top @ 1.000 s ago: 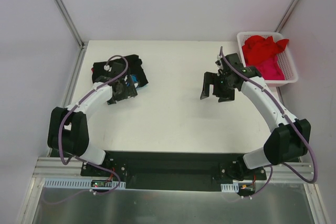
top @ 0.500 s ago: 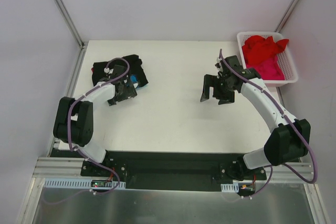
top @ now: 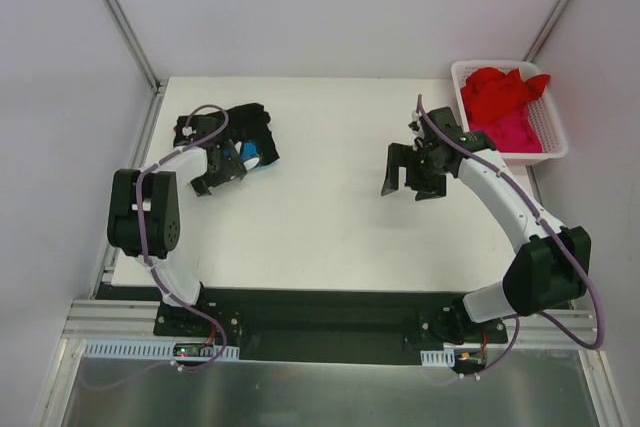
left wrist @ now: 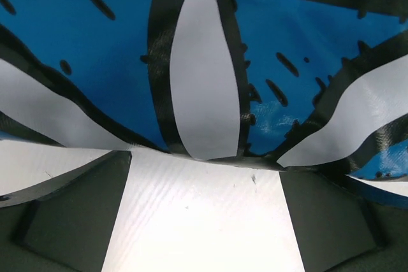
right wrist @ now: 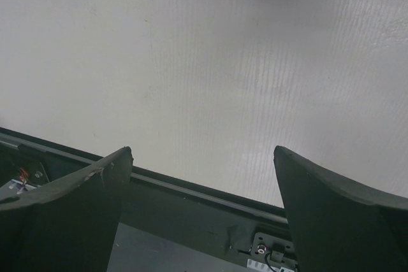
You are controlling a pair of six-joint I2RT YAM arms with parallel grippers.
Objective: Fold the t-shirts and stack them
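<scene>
Now my left hand [top: 235,162] hangs fully spread and empty at the black shirt [top: 250,119], far left on the tabletop [top: 320,227]; my right hand [top: 408,175], equally wide, holds nothing; I judge this the step of pushing the shirt into place; next comes a push of it toward the back left with open fingers.

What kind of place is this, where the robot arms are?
Probably a robot test booth, not a home: a white table closed in by plain walls, a left arm and right arm bolted at its edge.

White arms [top: 503,194], black joints [top: 545,272] (purple cables [top: 206,108] alongside)
</scene>
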